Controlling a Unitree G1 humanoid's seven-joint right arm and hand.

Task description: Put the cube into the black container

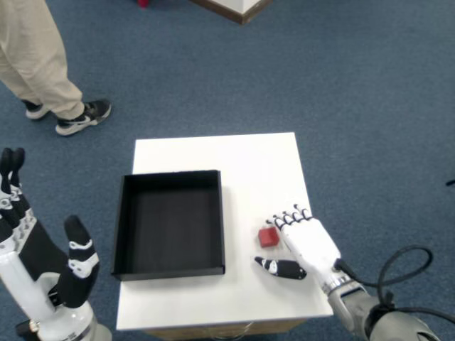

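A small red cube [268,236] lies on the white table [242,156], just right of the black container [169,223]. The container is an open, shallow square tray with nothing inside. My right hand [302,244] rests on the table right beside the cube, palm down. Its fingertips [287,217] reach just past the cube's right side and its thumb [279,268] lies below the cube. The fingers are spread and nothing is held; whether they touch the cube I cannot tell.
My left hand [43,266] is raised open off the table's left front corner. A person's legs [43,64] stand on the blue carpet at the far left. A cable [405,273] loops by my right forearm.
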